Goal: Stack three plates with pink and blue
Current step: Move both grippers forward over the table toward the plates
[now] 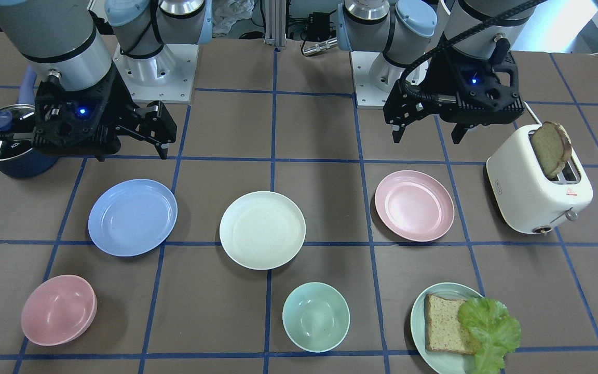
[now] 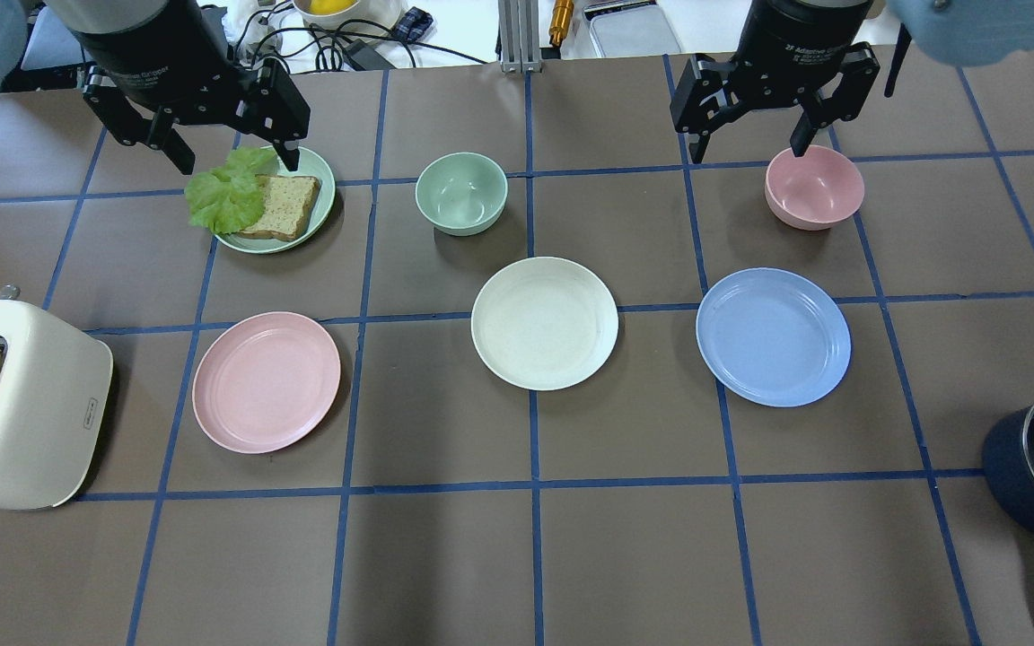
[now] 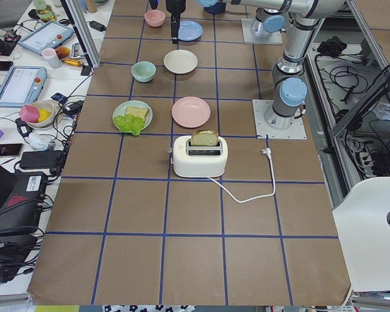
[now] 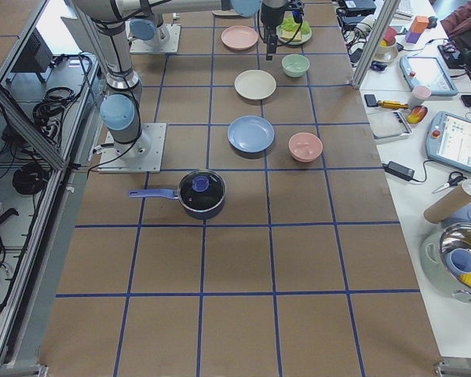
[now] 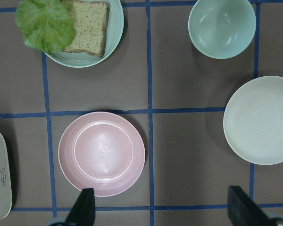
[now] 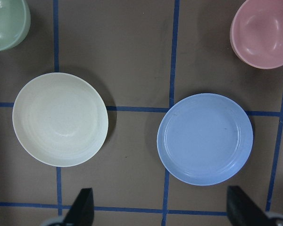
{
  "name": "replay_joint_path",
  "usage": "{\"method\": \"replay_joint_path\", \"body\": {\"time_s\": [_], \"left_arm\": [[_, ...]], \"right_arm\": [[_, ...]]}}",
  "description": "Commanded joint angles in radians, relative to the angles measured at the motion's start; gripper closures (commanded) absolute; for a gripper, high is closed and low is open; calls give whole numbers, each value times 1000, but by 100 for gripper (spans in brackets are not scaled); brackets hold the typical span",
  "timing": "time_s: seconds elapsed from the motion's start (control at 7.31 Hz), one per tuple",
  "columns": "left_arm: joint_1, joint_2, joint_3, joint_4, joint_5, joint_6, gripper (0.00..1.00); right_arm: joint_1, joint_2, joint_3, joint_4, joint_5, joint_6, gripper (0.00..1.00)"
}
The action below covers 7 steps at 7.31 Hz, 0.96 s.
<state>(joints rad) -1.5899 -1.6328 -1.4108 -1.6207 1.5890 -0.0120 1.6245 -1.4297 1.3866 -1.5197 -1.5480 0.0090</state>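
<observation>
Starting overhead: left gripper [image 2: 238,163] hangs at far left with jaws wide apart, holding nothing, one fingertip overlapping the mint plate [image 2: 327,199] of bread and lettuce in this view. Right gripper [image 2: 748,150] at far right, jaws equally wide and empty, one fingertip overlapping the rim of the pink bowl [image 2: 813,187]. Three task plates lie flat, rims up, in a left-to-right row, well apart from each other: pink plate [image 2: 266,381] left, cream plate [image 2: 544,323] middle, blue plate [image 2: 773,336] right. All round, so no long axis to note. Front-facing view: same row mirrored, both grippers on the robot's side of it, touching no plate. Left wrist view: pink plate straight below, its near rim just beside one of the spread fingers [image 5: 85,209]; cream plate cut by the right edge. Right wrist view: blue plate and cream plate side by side beyond the spread fingers [image 6: 82,207]. Side views: the row runs along the table; grippers too small to judge.
</observation>
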Motion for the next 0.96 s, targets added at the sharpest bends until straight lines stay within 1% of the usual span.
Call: {"method": "replay_joint_path", "body": {"time_s": [0.0,0.55,0.68,0.82], "left_arm": [[4,-19,13,2,-6,-2,0],[7,-16,13,2,-7,-2,0],[7,-13,12,1,-7,-2,0],[5,-10,10,1,0,-2,0]], "right_arm": [[0,0,-1,1,-1,0,0],[-11,0,-1,0,-3,-1,0],[-34,0,0,-3,-1,-47,0],[-93,0,8,0,-1,-148,0]]}}
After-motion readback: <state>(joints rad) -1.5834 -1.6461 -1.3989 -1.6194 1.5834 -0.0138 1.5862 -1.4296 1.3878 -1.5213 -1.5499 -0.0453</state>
